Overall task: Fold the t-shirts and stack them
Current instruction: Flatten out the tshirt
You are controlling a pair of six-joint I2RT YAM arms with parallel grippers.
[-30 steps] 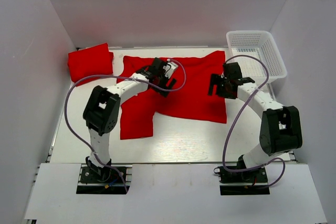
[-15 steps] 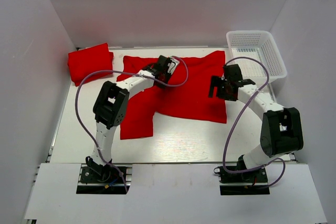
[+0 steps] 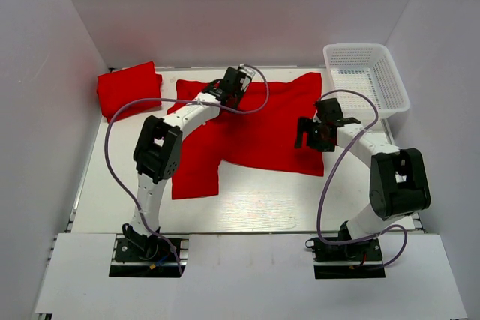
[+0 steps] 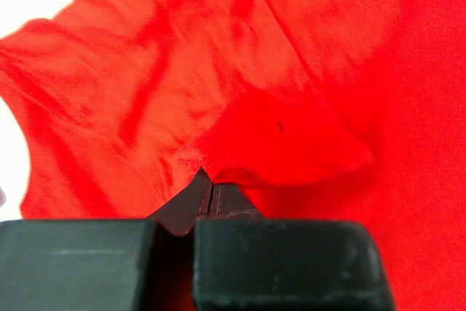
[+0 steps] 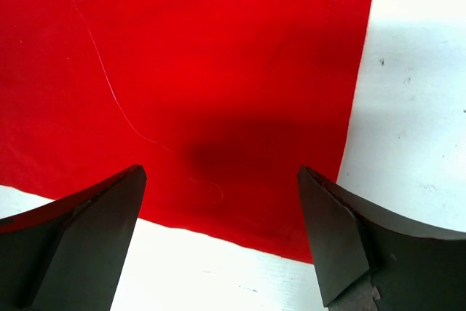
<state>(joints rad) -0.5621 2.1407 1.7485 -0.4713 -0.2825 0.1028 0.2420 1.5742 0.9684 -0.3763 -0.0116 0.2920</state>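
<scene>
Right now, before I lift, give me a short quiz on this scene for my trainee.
1. True or false: the left claw is shut on a pinch of the spread t-shirt.
2. The right claw is: A open over that shirt's corner, B shut on cloth, C shut on nothing.
3. Fill in: the folded t-shirt lies at the far ____ corner of the table.
Key: 1 true; 2 A; 3 left.
</scene>
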